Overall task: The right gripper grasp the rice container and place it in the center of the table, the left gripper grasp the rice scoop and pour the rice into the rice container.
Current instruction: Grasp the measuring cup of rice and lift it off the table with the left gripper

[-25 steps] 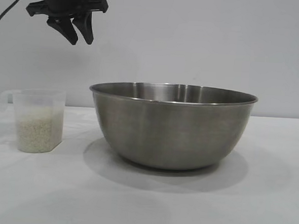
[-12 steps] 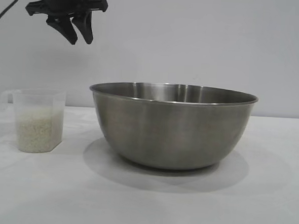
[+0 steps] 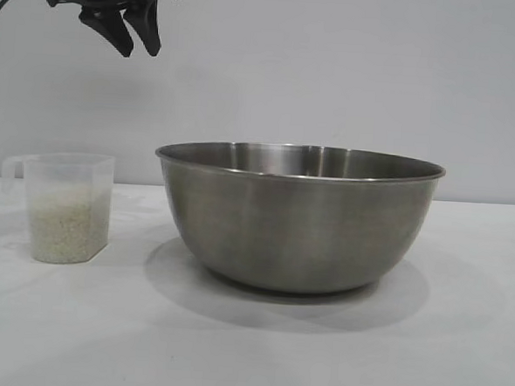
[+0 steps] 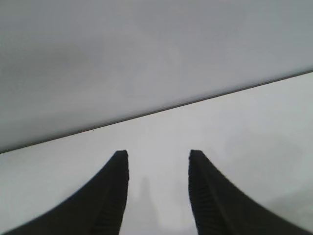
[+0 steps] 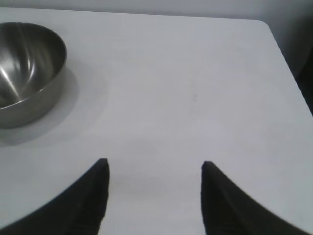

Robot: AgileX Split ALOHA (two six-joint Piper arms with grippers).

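White counter (image 3: 457, 363), matte, against a plain grey wall. Bowl (image 3: 296, 217): wide brushed steel, thin rolled rim, standing upright at the counter's middle. Scoop (image 3: 64, 206): small translucent cup with side handle, upright, left of the bowl and apart from it, about half full of rice (image 3: 61, 225). Left gripper (image 3: 134, 38): high above the scoop, jaws slightly spread, empty. Right gripper (image 5: 154, 196): over bare counter, jaws spread, empty, bowl well off.

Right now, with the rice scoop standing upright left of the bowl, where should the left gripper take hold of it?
Probably across the rice scoop's squarish tapered body, coming down from above, where the open left gripper hangs. The flat walls suit its fingers; the small handle juts away from the rice container.
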